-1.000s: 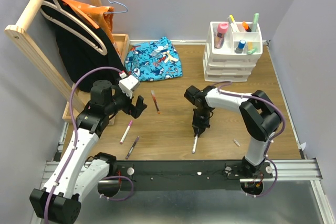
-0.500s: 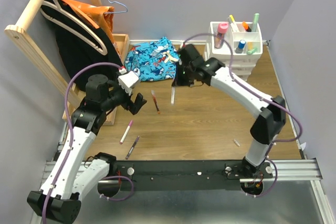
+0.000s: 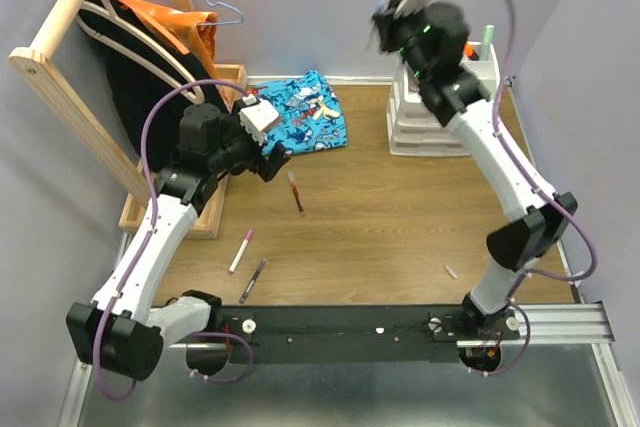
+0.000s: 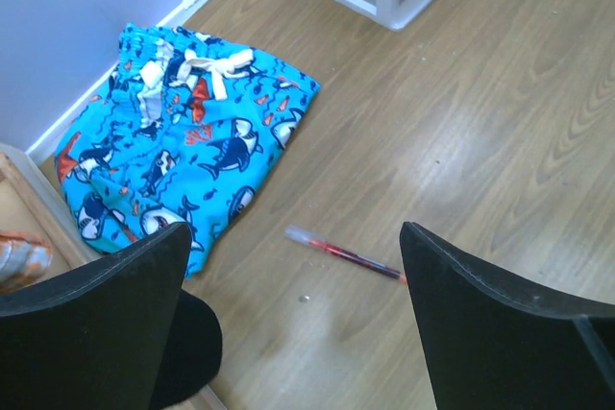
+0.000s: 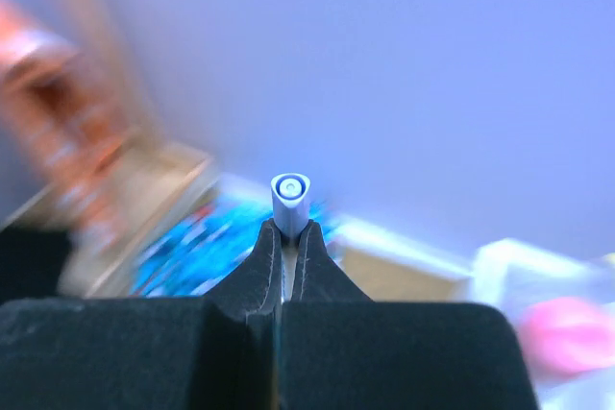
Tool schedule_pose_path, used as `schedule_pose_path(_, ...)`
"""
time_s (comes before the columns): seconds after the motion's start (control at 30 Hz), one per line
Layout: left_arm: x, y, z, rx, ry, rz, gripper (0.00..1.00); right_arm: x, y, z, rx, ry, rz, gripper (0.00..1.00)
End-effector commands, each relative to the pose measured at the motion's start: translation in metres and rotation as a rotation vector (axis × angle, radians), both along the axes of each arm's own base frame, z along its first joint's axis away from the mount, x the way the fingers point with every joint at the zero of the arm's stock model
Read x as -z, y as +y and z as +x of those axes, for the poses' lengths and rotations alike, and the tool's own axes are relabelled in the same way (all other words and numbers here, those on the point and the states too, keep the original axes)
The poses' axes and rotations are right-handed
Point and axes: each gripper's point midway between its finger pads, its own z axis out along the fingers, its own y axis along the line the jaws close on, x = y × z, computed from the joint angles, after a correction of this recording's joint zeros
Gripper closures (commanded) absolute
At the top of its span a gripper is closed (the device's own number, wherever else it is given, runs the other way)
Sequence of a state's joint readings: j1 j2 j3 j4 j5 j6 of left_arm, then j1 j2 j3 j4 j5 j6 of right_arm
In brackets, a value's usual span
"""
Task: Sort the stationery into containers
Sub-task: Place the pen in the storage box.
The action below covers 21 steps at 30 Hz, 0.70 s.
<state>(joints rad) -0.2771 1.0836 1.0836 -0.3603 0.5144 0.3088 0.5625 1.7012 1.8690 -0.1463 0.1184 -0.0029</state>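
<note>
My right gripper (image 3: 386,29) is raised high beside the white drawer organiser (image 3: 437,119), blurred by motion. In the right wrist view it (image 5: 289,231) is shut on a white pen (image 5: 290,199), seen end-on. The organiser's top compartments hold a green marker (image 3: 487,40) and other pens; a pink blur (image 5: 568,335) shows at the right edge of the right wrist view. My left gripper (image 3: 266,164) is open and empty, above a red pen (image 3: 295,193) on the table. In the left wrist view the red pen (image 4: 348,255) lies ahead of the left gripper (image 4: 296,319).
A pink-tipped white pen (image 3: 240,251), a dark pen (image 3: 252,281) and a small cap (image 3: 451,272) lie near the front edge. The blue patterned cloth (image 3: 296,115) lies at the back. A wooden rack (image 3: 75,107) with hangers and a wooden tray (image 3: 208,219) stand at left.
My right gripper lifted the white pen from the table's front, carried it back across the table and up beside the organiser. My left gripper moved back, toward the cloth and red pen.
</note>
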Motion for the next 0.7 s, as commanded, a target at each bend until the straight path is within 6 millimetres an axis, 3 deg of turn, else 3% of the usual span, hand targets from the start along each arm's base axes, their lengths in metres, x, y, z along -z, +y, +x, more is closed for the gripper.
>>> schedule_pose_path(0.0,-0.029,-0.009,0.024,-0.02,-0.085,-0.058,0.01,-0.083,-0.108,0.058,0.231,-0.205,-0.014,0.99)
schedule_pose_path(0.03,-0.031,-0.01,0.027,-0.025,-0.094,-0.073,0.01,-0.077,-0.116,0.069,0.243,-0.2,-0.037,0.99)
schedule_pose_path(0.1,-0.027,-0.012,0.029,-0.028,-0.076,-0.091,0.01,-0.085,-0.142,0.077,0.275,-0.224,-0.052,0.99)
schedule_pose_path(0.23,-0.021,-0.016,0.031,-0.023,-0.06,-0.101,0.01,-0.08,-0.17,0.091,0.324,-0.217,-0.088,0.99)
schedule_pose_path(0.3,-0.019,-0.017,0.031,-0.022,-0.052,-0.103,0.01,-0.065,-0.185,0.101,0.36,-0.168,-0.099,0.99)
schedule_pose_path(0.33,-0.019,-0.018,0.031,-0.023,-0.045,-0.11,0.01,-0.068,-0.189,0.101,0.371,-0.165,-0.092,1.0)
schedule_pose_path(0.5,-0.016,-0.018,0.037,-0.034,-0.057,-0.116,0.01,-0.029,-0.209,0.113,0.411,-0.059,-0.168,0.99)
schedule_pose_path(0.67,-0.014,-0.018,0.038,-0.039,-0.054,-0.122,0.01,-0.001,-0.215,0.121,0.429,0.011,-0.232,1.0)
